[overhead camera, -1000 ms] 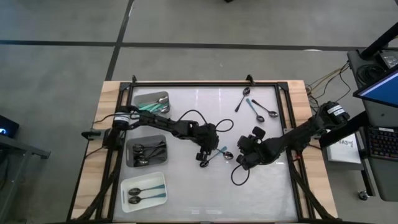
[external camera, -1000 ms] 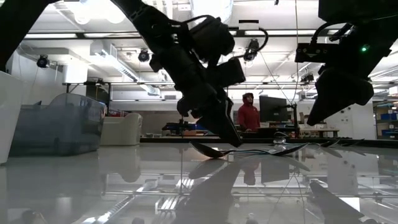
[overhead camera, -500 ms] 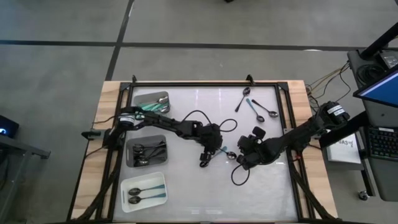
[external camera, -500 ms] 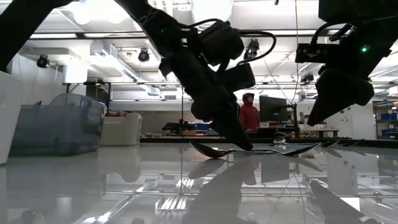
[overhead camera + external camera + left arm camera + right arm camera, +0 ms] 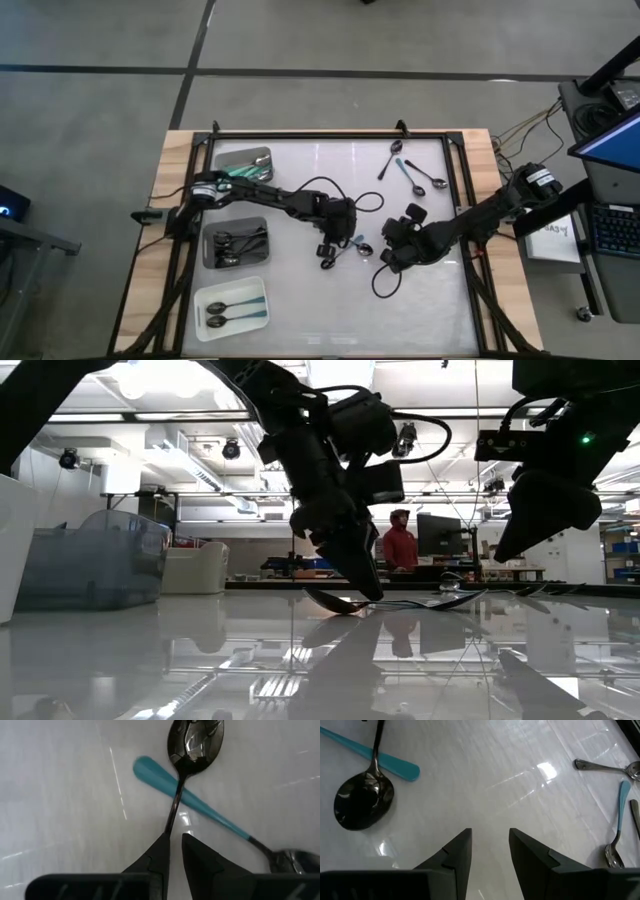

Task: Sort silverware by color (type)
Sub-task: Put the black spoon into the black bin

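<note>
The table (image 5: 300,310) carried three trays along its 9 o'clock edge: one with teal-handled spoons (image 5: 243,163) toward 10 o'clock, one with black spoons (image 5: 236,243) at 9 o'clock, one more (image 5: 232,308) toward 8 o'clock. Three loose spoons (image 5: 412,175) lay near 1 o'clock.

At table centre, a black-handled spoon (image 5: 186,757) lay crossed over a teal-handled spoon (image 5: 200,809). The left gripper (image 5: 327,254) was at the black-handled spoon's handle end, its fingers (image 5: 155,862) nearly closed, the handle tip meeting one finger. Whether it was clamped could not be confirmed. The handle's long axis ran straight out from the gripper, bowl farthest away.

The right gripper (image 5: 388,255) hovered just beside the crossed pair at their 3 o'clock, fingers apart, holding nothing. The left arm was judged nearer for the pick.
</note>
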`<state>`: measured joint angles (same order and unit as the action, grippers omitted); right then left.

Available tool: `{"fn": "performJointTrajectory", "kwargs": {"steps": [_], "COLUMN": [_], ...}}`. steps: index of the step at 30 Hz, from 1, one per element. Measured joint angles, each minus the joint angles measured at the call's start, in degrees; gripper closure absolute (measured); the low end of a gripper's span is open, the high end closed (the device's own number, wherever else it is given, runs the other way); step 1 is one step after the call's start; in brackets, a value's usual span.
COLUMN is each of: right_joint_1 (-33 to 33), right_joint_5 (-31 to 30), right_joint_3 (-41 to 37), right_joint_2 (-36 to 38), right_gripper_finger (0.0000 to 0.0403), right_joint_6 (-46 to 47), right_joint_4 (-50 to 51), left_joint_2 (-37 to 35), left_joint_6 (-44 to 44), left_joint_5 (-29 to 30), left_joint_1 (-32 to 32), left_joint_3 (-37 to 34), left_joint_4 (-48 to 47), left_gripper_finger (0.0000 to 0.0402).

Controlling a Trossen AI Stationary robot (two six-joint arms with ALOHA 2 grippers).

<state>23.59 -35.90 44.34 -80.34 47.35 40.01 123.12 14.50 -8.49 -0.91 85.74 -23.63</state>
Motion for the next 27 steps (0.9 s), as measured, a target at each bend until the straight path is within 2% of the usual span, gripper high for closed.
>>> {"fn": "performJointTrajectory", "kwargs": {"steps": [5,14,27], "right_joint_1": [0.0,0.0,0.0], "right_joint_5": [0.0,0.1,0.1], "right_joint_3": [0.0,0.0,0.0], "right_joint_2": [0.0,0.0,0.0], "right_gripper_finger": [0.028,0.028,0.028], "right_joint_6": [0.2,0.1,0.2], "right_joint_4": [0.0,0.0,-0.1], "left_joint_2": [0.1,0.3,2.6], "left_joint_6": [0.0,-0.3,0.2], "left_joint_5": [0.0,0.0,0.3], "left_joint_1": [0.0,0.0,-0.1], "left_joint_3": [2.5,2.3,2.3], "left_joint_4": [0.2,0.2,1.3], "left_gripper_finger": [0.0367,0.0362,0.0283]}}
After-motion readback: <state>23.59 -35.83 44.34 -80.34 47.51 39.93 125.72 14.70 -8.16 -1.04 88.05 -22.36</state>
